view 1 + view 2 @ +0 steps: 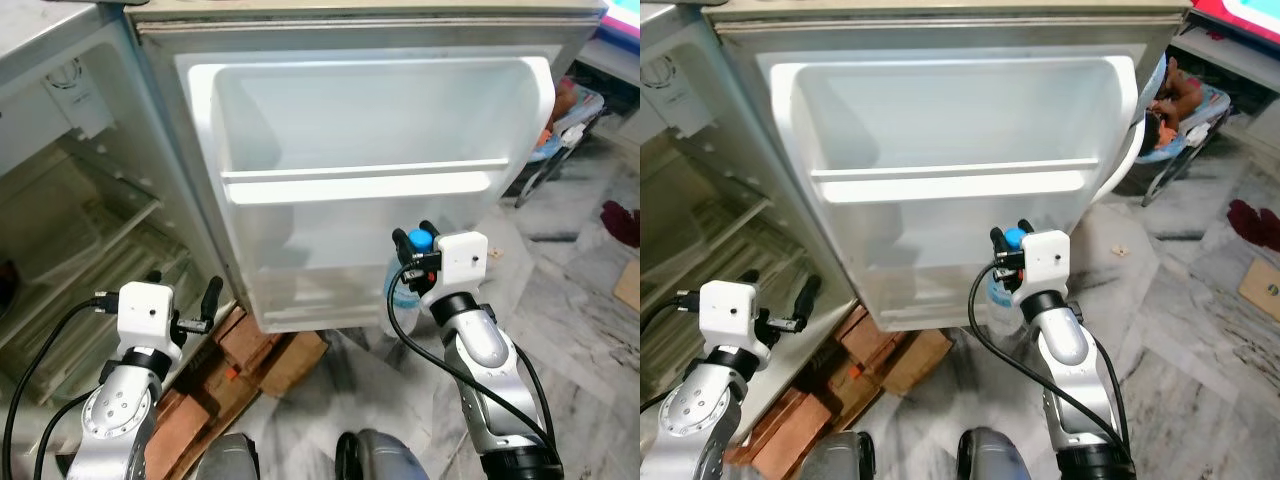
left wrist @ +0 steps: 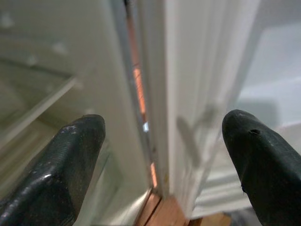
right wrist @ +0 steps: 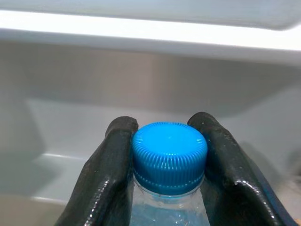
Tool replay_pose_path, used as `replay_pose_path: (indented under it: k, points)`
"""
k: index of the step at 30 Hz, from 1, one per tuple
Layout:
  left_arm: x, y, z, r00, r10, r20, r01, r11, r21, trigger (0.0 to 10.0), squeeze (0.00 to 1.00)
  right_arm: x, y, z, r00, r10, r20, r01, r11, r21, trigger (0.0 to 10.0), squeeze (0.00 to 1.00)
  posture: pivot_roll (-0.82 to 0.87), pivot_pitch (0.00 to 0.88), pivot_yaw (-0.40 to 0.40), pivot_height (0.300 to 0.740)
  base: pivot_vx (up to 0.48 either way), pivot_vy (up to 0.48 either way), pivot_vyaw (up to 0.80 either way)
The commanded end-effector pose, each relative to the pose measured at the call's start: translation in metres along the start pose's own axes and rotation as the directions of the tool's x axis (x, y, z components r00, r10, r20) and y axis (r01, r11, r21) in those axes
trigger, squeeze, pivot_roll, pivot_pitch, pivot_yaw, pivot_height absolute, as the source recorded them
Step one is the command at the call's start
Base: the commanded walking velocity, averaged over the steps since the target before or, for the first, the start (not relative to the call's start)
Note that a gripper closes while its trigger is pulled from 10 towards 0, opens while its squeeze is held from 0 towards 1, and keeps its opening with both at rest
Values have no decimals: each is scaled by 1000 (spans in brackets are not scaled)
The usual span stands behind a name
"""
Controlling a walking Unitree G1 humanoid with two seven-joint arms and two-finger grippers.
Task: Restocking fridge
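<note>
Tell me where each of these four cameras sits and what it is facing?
Left eye: head, looking down at open fridge door; both arms show.
Right eye: same scene, shifted sideways.
Left wrist: looks past open left gripper at the door's hinge edge.
Right wrist: right gripper pinching bottle.
Shared: the bottle's blue cap.

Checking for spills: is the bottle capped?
Capped: a blue cap sits on the bottle, gripped between the right pincer fingers.
</note>
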State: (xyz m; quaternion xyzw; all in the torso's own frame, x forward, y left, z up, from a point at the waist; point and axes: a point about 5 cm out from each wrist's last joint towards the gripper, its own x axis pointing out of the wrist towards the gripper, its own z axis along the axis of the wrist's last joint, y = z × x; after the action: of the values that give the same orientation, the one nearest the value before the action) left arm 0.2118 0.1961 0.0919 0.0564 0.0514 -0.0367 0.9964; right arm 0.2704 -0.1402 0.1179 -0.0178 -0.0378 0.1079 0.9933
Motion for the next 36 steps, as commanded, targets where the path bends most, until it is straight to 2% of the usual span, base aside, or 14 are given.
replay_pose_path:
  k: [1, 14, 28, 36]
  points:
    - [-4, -1, -1, 1000, 4, -2, -4, 1000, -9, 10000, 0, -3, -3, 2, 1000, -6, 13, 6, 1000, -1, 10000, 0, 39, 157, -48, 740, 0, 0, 0]
    - [-7, 1, -2, 1000, 12, -11, -12, 1000, -5, 10000, 0, -1, 6, 0, 1000, 27, 11, -27, 999, 24, 10000, 0, 55, 171, -46, 740, 0, 0, 0]
    - [-10, 1, -1, 1000, 2, -22, -2, 1000, 5, 10000, 0, 0, 9, 1, 999, 39, 18, -40, 998, 46, 10000, 0, 65, 187, -39, 651, 0, 0, 0]
    - [-9, 2, -1, 1000, 9, -25, -9, 1000, 7, 10000, 0, 2, 10, 0, 999, 28, 17, -29, 998, 62, 10000, 0, 67, 189, -38, 646, 0, 0, 0]
